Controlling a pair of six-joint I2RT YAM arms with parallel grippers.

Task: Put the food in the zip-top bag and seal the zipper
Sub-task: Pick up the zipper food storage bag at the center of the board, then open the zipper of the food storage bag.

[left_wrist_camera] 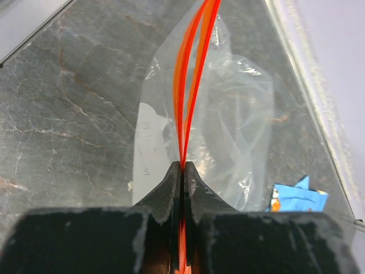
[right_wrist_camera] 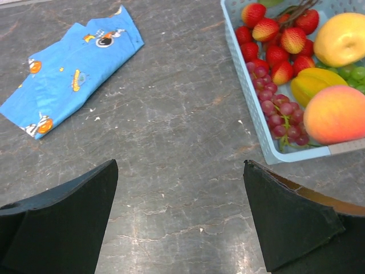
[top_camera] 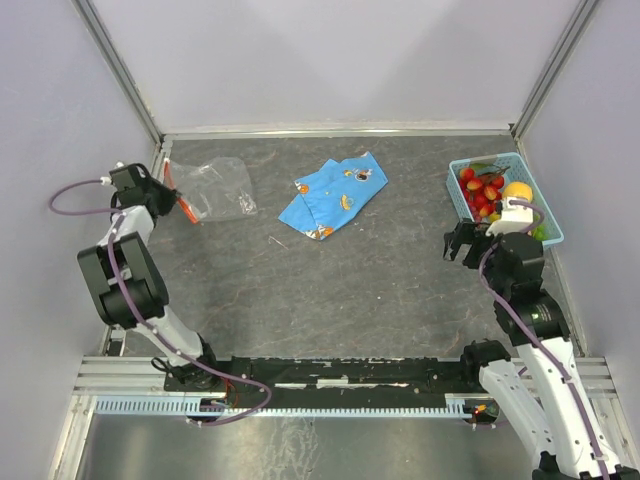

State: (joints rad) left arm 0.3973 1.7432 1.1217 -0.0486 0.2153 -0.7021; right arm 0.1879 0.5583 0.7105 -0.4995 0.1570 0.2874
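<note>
While stretching from one arm to the other, dark counter point(top_camera: 350, 290) divides into two working ends, left rear and right rear. Between them, toward the rear: blue patterned cloth point(top_camera: 333, 196), crumpled, no part of the job. At right rear, close by the side wall: light-blue plastic basket point(top_camera: 453, 188), loaded with all the food point(right_wrist_camera: 285, 63), including strawberries point(right_wrist_camera: 275, 56), purple grapes point(right_wrist_camera: 280, 119), a yellow lemon-like fruit point(right_wrist_camera: 341, 39) and an orange-pink round one point(right_wrist_camera: 335, 114). At left rear: clear zip-top bag point(top_camera: 218, 188), lying on the counter, empty by the look of it. Left end effector point(left_wrist_camera: 182, 166): pinched together on the middle of the red-orange zipper point(left_wrist_camera: 191, 80), with that strip's long axis running straight ahead and both tracks bowing apart beyond the pinch. Right end effector point(right_wrist_camera: 179, 197): spread wide, holding nothing, hovering just short of the basket, food ahead and to its right. Judged from this: right side far nearer the fruit, bag well apart across the counter. Likely calls first for a reach forward-right into the basket.
</note>
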